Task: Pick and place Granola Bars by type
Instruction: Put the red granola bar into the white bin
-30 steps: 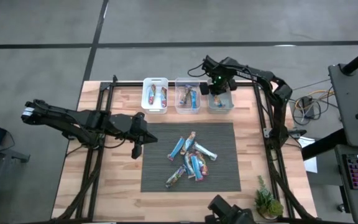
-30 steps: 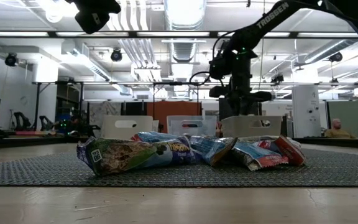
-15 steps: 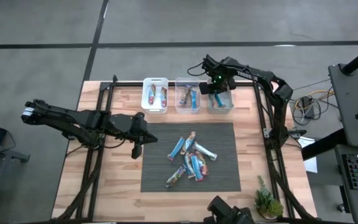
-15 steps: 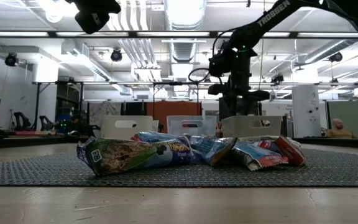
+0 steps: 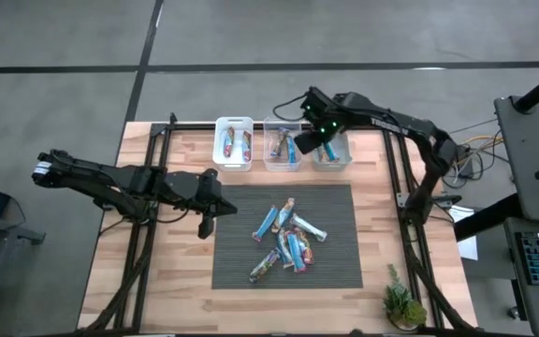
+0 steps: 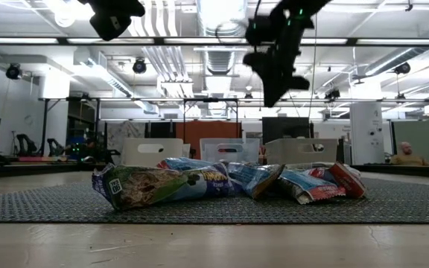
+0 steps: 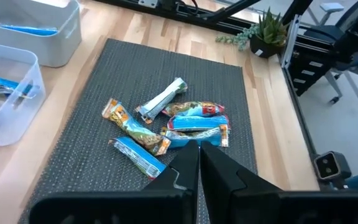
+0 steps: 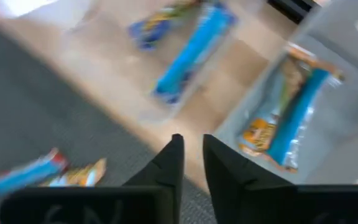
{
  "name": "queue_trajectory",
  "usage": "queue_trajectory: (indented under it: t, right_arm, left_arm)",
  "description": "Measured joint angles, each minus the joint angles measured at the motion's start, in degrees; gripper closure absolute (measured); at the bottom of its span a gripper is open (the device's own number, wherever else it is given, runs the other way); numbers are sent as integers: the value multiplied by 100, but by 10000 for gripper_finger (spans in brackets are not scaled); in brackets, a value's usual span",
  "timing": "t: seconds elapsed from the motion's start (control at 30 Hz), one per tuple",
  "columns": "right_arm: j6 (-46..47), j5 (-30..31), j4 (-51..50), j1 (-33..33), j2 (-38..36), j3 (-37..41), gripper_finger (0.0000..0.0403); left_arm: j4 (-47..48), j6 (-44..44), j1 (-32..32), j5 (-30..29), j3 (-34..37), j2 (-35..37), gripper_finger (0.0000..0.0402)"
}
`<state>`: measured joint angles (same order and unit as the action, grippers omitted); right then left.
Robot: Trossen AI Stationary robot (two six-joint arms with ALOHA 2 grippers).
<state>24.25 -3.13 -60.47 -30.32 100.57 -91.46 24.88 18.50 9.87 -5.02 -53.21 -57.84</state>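
Observation:
Several granola bars [image 5: 286,241], mostly blue-wrapped, lie in a loose pile on the dark mat; they also show in the left wrist view [image 7: 166,124] and the low view [image 6: 222,182]. More bars lie in the white bin [image 5: 233,142], the middle clear bin [image 5: 282,143] and the right clear bin [image 5: 331,148]. My right gripper [image 5: 305,142] hangs in the air between the middle and right bins, narrowly open and empty [image 8: 191,155]. My left gripper [image 5: 205,225] hovers shut over the mat's left edge [image 7: 199,158].
The three bins stand in a row along the mat's far side. A small potted plant [image 5: 400,304] sits at the table's near right corner. Black frame rails [image 5: 157,131] run along the table's sides. Bare wood lies left and right of the mat [image 5: 241,271].
My right gripper has risen well above the right clear bin and swung toward the table's left, tipping as it went. The left arm and the pile have not moved.

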Motion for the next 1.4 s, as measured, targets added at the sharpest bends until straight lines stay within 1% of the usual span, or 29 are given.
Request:
queue_trajectory:
  t: [0.13,0.27,0.4,0.53,0.6,0.67,0.77,0.87,0.97,1.13,1.27,1.4]
  right_arm:
    - [-373,-42,5,605,-400,0,389]
    - [-498,-275,313,1339,-815,6,394]
    - [-540,-466,1305,2259,-1214,164,394]
    - [-824,-470,2446,3137,-1506,544,394]
    - [-811,-458,2803,3493,-1586,765,394]
    - [-491,-320,2960,3792,-1622,956,394]
    - [103,236,2985,4179,-1629,1182,394]
    - [489,698,3012,4487,-1688,1403,394]
    - [721,970,3177,4739,-1854,1698,394]
    - [876,1565,3449,4996,-2521,2198,394]
    - [846,1807,3532,5022,-3148,2772,394]
    - [678,1868,3648,4975,-3749,3278,394]
  left_arm:
    - [-4,-32,0,-206,0,0,402]
    - [-112,-63,0,-286,2,0,402]
    - [-136,-67,0,-284,0,2,402]
    - [-137,-70,0,-284,2,2,402]
    - [-137,-70,0,-284,2,2,402]
    - [-135,-74,0,-284,2,2,402]
    - [-136,-72,0,-284,1,2,402]
    - [-135,-73,0,-283,1,2,402]
    - [-136,-74,0,-282,1,2,402]
    - [-131,-74,0,-280,2,2,402]
    - [-133,-103,0,-282,2,2,402]
    - [-143,-138,0,-282,2,2,402]
